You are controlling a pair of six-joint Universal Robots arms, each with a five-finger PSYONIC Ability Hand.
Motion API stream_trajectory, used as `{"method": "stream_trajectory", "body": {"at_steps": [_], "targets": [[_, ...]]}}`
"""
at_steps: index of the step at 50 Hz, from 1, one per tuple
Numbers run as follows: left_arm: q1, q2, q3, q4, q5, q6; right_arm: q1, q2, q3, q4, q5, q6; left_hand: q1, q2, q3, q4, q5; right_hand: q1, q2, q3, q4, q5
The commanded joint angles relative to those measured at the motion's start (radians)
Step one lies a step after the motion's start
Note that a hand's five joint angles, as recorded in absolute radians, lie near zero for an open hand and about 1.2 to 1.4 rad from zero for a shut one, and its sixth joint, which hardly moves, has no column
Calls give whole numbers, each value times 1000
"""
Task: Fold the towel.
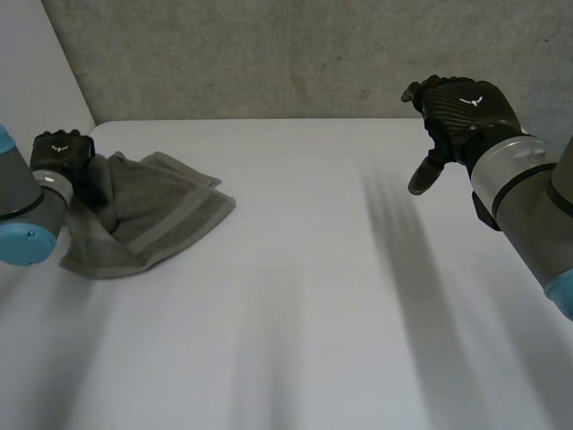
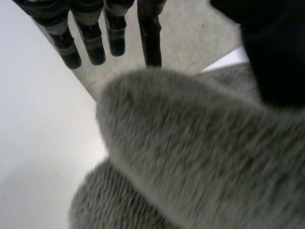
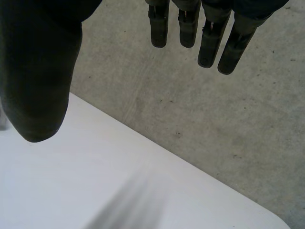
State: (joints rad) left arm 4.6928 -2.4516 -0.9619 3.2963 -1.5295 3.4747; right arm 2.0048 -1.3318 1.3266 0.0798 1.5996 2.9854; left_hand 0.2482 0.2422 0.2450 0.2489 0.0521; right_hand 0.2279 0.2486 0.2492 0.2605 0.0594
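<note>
The white table (image 1: 313, 296) is the broadest thing here, smooth and matte, with a rounded far-left corner, and behind it stands a rough, speckled grey wall (image 1: 269, 54) like bare concrete. The towel (image 1: 152, 215) lies near the table's far-left corner: grey terry cloth with a flat woven band along its edge, loosely doubled over itself into an uneven wedge with layers showing at its far side. Its left part is hidden behind the left arm (image 1: 22, 210), whose grey joint and light-blue cap are cut off at the edge. The right arm (image 1: 528, 206) enters from the right and is also cut off. The left hand (image 1: 61, 152) sits at the towel's left end. In the left wrist view its fingers (image 2: 90, 43) reach out straight and spread, clear of the cloth, while a fuzzy mound of towel rises under the palm and the thumb (image 2: 276, 47) is a dark mass beside it. Whether palm or thumb presses the cloth is hard to make out. The right hand (image 1: 461, 107) hangs above the table's far-right side, well apart from the towel, holding nothing. In the right wrist view its fingers (image 3: 209, 43) are straight and the thumb (image 3: 38, 71) stands wide of them, over table edge and wall.
</note>
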Motion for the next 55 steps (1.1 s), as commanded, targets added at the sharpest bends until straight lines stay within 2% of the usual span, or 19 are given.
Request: {"method": "stream_trajectory", "body": {"at_steps": [1, 4, 5, 6, 8, 9, 15, 18, 20, 23, 30, 37, 38, 39, 40, 41, 44, 50, 55], "targets": [[17, -75, 38, -6, 0, 75, 0, 6, 3, 0, 0, -2, -46, -41, -43, -47, -25, -53, -74, -75, -86, -59], [17, -89, 43, -9, 3, 99, -1, 6, 3, 0, 0, -3, 99, 105, 102, 99, 121, -53, -74, -75, -86, -59], [17, -93, 40, -12, 9, 106, -1, 6, 3, 0, 0, -3, 467, 473, 470, 466, 488, -53, -74, -75, -86, -59], [17, -93, 40, -12, 9, 106, 0, 6, 5, 0, 0, -9, 470, 476, 473, 470, 492, -53, -74, -75, -86, -59], [15, -92, 32, -15, 9, 109, -1, 6, 5, 0, 0, -12, 1145, 1151, 1148, 1144, 1167, -53, -74, -75, -86, -59], [13, -87, 28, -20, 8, 107, -1, 6, 6, 0, 0, -16, 1148, 1154, 1151, 1147, 1170, -53, -74, -75, -86, -59], [-28, -49, 8, -67, 6, 93, -1, 6, 9, 0, -1, -16, 1148, 1154, 1151, 1147, 1170, -53, -74, -75, -86, -59], [-91, 11, -31, -107, 11, 66, 0, 6, 9, 0, -1, -17, 1148, 1154, 1151, 1147, 1170, -53, -74, -75, -86, -59], [-163, 87, -81, -112, 15, -8, -1, 6, 9, 0, -1, -17, 1148, 1154, 1151, 1147, 1170, -53, -74, -75, -86, -59], [-200, 131, -106, -113, 19, -62, -1, 6, 9, 0, -1, -25, 1148, 1154, 1151, 1147, 1170, -53, -74, -75, -86, -59], [-403, 310, -234, -119, 31, -408, -3, 5, 8, 0, -1, -37, 1148, 1154, 1151, 1147, 1170, -53, -74, -75, -86, -59], [-568, 315, -313, -115, 66, -526, -4, 5, 5, -2, -1, -39, 1148, 1154, 1151, 1147, 1170, -53, -74, -75, -86, -59], [-600, 304, -322, -115, 72, -528, -4, 5, 5, -2, -1, -39, 808, 814, 812, 808, 830, -53, -74, -75, -86, -59], [-600, 304, -322, -115, 72, -528, -4, 5, 5, 0, -1, -39, 805, 811, 808, 804, 827, -53, -74, -75, -86, -59], [-621, 287, -325, -118, 78, -529, -4, 5, 5, 0, -1, -39, 410, 416, 413, 409, 431, -53, -74, -75, -86, -59], [-638, 274, -324, -119, 83, -529, -6, 5, 5, 0, -1, -39, 223, 229, 226, 222, 244, -53, -74, -75, -86, -59], [-648, 266, -324, -121, 103, -529, -4, 5, 5, 0, -1, -39, -7, -1, -4, -8, 14, -53, -74, -75, -86, -59], [-631, 280, -307, -121, 115, -531, -4, 3, 6, 0, -1, -48, -32, -26, -29, -32, -10, -53, -74, -75, -86, -59], [-528, 322, -288, -118, 115, -520, 0, 3, 9, 0, -1, -62, -35, -29, -32, -35, -13, -53, -74, -75, -86, -59]]}}
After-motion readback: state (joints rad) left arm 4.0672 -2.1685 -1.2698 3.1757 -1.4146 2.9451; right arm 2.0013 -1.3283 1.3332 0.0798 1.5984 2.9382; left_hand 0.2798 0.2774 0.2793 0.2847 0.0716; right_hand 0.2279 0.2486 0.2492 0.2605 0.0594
